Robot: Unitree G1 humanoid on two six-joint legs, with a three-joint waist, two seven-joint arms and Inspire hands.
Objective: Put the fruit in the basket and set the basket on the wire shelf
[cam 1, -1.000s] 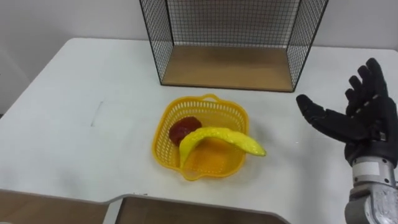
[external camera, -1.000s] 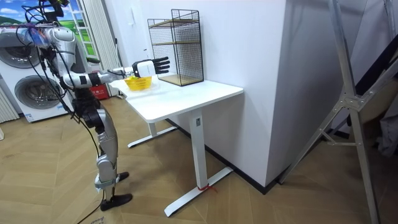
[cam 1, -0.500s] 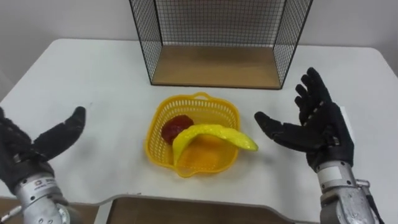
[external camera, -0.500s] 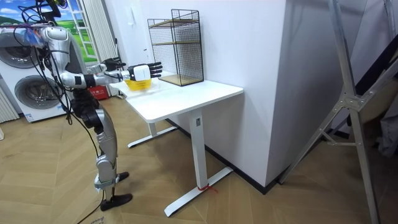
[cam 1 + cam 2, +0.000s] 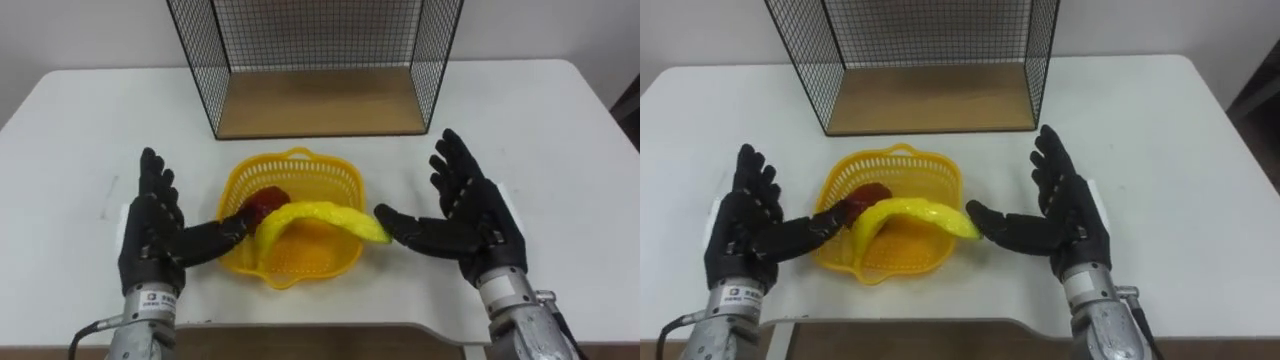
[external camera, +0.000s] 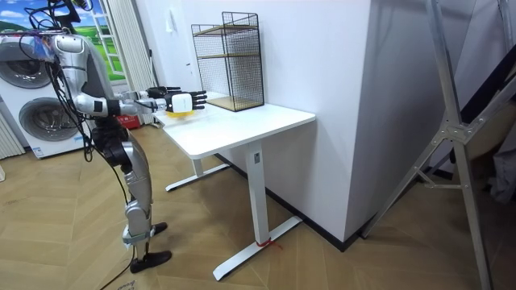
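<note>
A yellow plastic basket [image 5: 300, 178] [image 5: 897, 161] stands on the white table [image 5: 560, 140], in front of the black wire shelf [image 5: 315, 60] [image 5: 930, 60]. Inside it lie a yellow banana [image 5: 315, 216] [image 5: 910, 213], whose tip juts over the right rim, and a dark red fruit [image 5: 266, 201] [image 5: 869, 194]. My left hand [image 5: 155, 230] [image 5: 745, 228] is open just left of the basket, thumb at its rim. My right hand [image 5: 470, 222] [image 5: 1065, 220] is open on the right, its thumb touching the banana's tip. In the room view both hands [image 6: 179, 100] reach over the table.
The shelf has a wooden floor [image 5: 320, 103] open toward me. The table's front edge [image 5: 330, 325] lies close below the basket. In the room view a washing machine [image 6: 32, 97] stands behind me on a wooden floor.
Both hands have closed in on the basket from either side; the left one came up from the lower left. The camera has shifted, so the whole scene sits differently.
</note>
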